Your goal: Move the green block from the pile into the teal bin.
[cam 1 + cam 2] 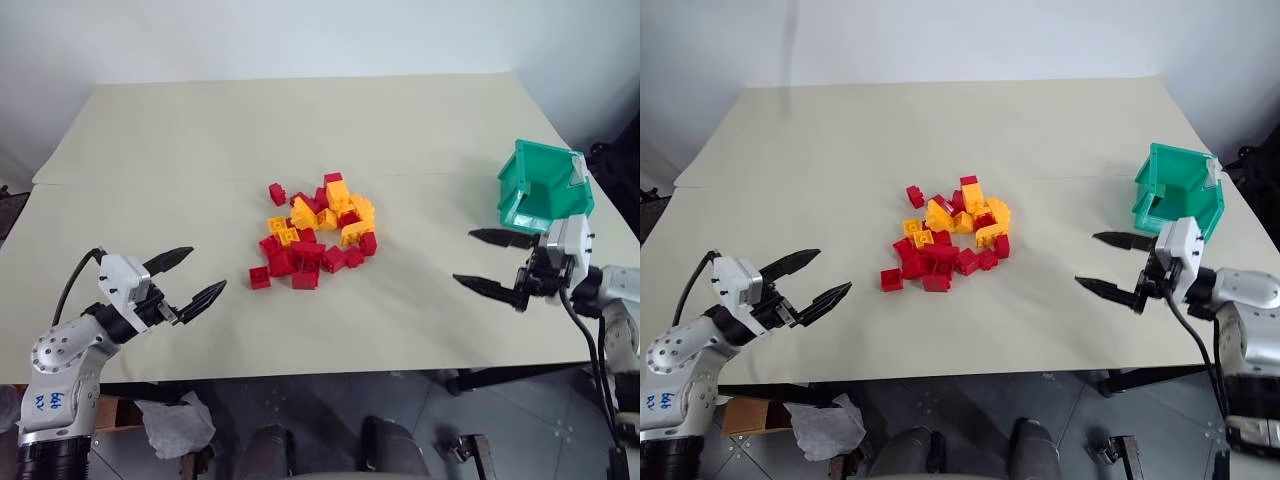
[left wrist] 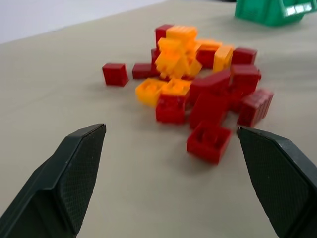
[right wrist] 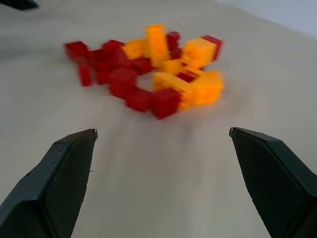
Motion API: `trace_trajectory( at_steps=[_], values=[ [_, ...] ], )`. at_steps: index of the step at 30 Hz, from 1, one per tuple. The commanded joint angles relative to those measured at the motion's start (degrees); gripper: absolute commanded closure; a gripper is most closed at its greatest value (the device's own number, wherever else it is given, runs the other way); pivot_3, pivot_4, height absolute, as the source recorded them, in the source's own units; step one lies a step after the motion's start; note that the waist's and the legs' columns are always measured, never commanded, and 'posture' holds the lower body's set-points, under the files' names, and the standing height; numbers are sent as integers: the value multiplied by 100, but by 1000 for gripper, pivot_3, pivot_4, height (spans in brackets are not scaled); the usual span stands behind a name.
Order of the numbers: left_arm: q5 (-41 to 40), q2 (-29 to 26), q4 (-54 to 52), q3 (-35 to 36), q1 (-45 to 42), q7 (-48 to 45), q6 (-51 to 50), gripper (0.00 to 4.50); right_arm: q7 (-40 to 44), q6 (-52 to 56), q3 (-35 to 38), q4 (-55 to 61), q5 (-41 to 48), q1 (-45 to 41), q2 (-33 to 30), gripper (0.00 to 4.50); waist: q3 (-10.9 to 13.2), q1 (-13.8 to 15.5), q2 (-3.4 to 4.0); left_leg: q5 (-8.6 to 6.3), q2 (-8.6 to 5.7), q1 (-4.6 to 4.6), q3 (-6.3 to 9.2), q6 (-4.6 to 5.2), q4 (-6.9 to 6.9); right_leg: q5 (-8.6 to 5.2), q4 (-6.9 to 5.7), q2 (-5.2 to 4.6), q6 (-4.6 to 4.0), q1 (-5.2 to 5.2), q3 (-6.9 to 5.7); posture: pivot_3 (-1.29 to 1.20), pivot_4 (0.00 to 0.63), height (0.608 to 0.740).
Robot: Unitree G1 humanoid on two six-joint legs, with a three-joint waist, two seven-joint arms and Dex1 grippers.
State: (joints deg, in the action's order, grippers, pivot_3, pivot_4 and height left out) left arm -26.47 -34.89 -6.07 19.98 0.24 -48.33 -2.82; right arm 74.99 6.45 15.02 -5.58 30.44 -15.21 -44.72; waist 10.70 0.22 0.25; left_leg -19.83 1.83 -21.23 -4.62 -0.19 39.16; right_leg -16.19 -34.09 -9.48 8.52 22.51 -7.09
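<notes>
Left gripper (image 1: pixel 190 278): wide, empty | right gripper (image 1: pixel 490 263): wide, empty, beside teal bin (image 1: pixel 545 185) | pile (image 1: pixel 318 232): between both grippers, apart.

Two head cameras look forward and down over the table (image 1: pixel 200 150). Both wrist cameras sit low and near, facing the pile (image 1: pixel 318 232) from opposite sides.

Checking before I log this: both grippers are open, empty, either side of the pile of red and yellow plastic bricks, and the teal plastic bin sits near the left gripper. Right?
One slip: the teal plastic bin sits near the right gripper, not the left gripper, as the left eye view shows. Both are open, empty, either side of the pile of red and yellow plastic bricks.
</notes>
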Motion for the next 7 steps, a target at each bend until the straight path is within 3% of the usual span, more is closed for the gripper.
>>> trace_trajectory(
  at_steps=[1, 7],
  values=[
    [20, -107, -228, 163, 193, -72, 180, 0, -12, -94, 157, 775, 180, 593, 58, 25, -1, 13, -1, 0, 0, 1, 2, 0, 0, 0, -1, 0, 0, -1, -1, 0, 150, 740],
    [-71, -200, -505, 233, 529, -71, 41, 0, -427, -346, 238, 677, 79, 819, 394, 25, -1, -15, -1, -3, 1, 2, -2, 0, -1, 0, -3, 0, 0, 3, 1, 0, 150, 740]
  ],
)
